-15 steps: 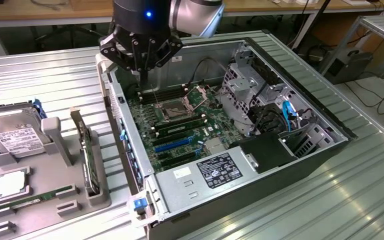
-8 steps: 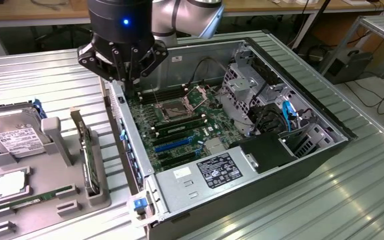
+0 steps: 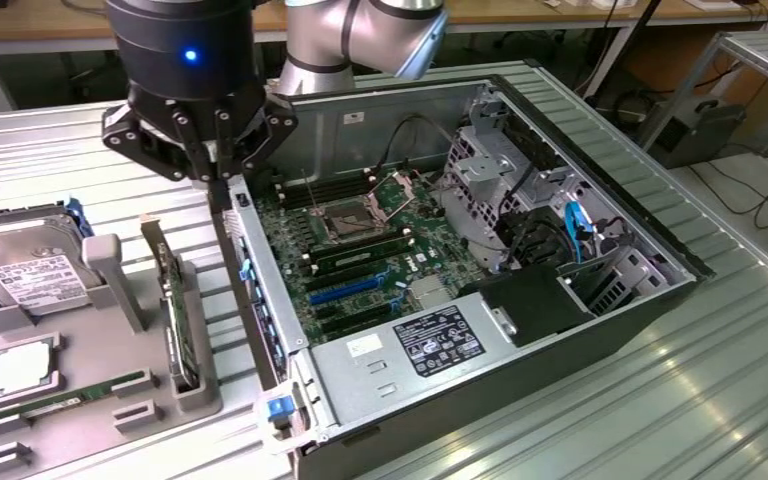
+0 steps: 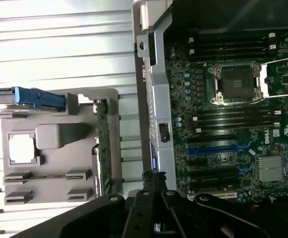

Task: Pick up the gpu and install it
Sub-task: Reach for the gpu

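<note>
The gpu [image 3: 171, 305] stands on edge in a slot of the grey holder [image 3: 204, 395], its silver bracket at the far end. In the wrist view the gpu [image 4: 100, 144] shows edge-on along the holder's side. My gripper [image 3: 211, 172] hangs above the rear wall of the open computer case [image 3: 257, 290], to the exterior view's right of the card and higher than it. The black fingers [image 4: 157, 179] are pressed together with nothing between them. They do not touch the gpu.
The holder also carries a hard drive [image 3: 24, 270] with a blue caddy [image 4: 37, 96], a memory stick [image 3: 57, 400] and a processor [image 3: 21, 365]. Inside the case lie the motherboard [image 3: 357, 250] with blue slots [image 4: 213, 148], an open socket [image 4: 236, 82] and a power supply [image 3: 424, 345].
</note>
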Robot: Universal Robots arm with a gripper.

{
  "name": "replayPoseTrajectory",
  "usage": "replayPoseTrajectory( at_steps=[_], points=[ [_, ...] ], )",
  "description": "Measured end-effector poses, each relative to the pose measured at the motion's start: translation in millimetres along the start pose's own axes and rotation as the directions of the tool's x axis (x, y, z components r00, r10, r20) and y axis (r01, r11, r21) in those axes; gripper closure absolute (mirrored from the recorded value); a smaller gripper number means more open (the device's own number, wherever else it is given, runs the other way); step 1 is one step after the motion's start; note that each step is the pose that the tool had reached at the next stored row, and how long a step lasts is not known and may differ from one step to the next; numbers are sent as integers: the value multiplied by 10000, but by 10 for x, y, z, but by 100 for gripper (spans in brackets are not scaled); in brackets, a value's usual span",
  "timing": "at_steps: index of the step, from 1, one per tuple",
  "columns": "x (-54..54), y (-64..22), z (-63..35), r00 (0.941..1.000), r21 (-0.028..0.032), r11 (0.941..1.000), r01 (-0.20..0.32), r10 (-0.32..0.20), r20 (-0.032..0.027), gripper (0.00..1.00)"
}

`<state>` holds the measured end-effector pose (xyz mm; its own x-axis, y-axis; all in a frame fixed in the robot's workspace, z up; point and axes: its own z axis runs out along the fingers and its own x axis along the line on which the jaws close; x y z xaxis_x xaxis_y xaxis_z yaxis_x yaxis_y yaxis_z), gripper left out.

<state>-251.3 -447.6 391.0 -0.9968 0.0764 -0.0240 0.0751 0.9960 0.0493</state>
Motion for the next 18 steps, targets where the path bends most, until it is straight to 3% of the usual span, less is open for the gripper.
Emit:
replayPoseTrajectory(
  at_steps=[6, 13, 18],
  points=[
    [275, -30, 22, 10000, 244, 9997, 6, -7, 19, 89],
    [601, -61, 133, 10000, 267, 9996, 9, -10, 20, 89],
    [615, -64, 169, 10000, 264, 9997, 7, -7, 19, 89]
  ],
)
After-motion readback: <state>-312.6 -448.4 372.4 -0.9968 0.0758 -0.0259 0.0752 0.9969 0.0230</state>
